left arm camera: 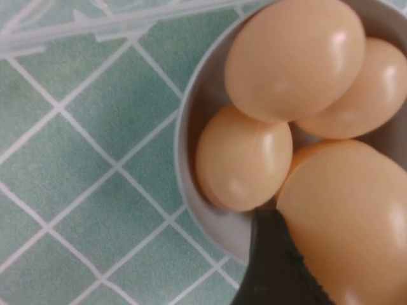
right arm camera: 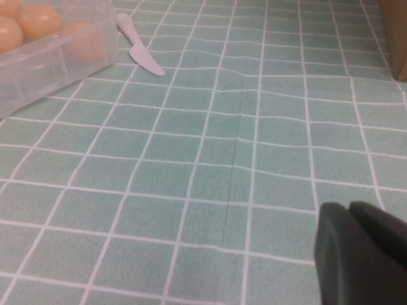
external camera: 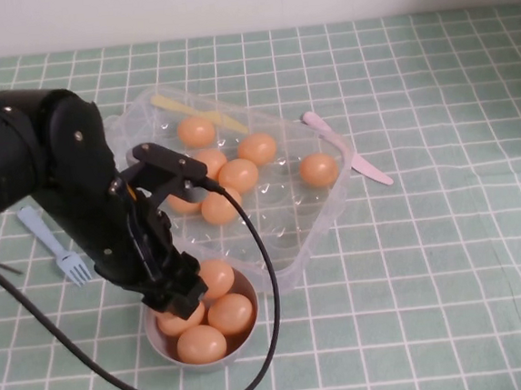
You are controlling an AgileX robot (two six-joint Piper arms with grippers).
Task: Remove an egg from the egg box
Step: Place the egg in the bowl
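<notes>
Left gripper (external camera: 185,297) over bowl (external camera: 156,334), egg (left arm camera: 348,222) long axis tilted.

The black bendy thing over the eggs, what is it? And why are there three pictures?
That is a robot's left arm. Its left pincer hangs over a grey bowl with four eggs in it. One picture comes from a camera up high. The other two come from small cameras on the wrists. The left one looks down into the bowl. The right one shows the right pincer low over the checked cloth. On the cloth lie a clear egg box with more eggs, a blue fork and a pink knife. I cannot tell whether an egg is held.
</notes>
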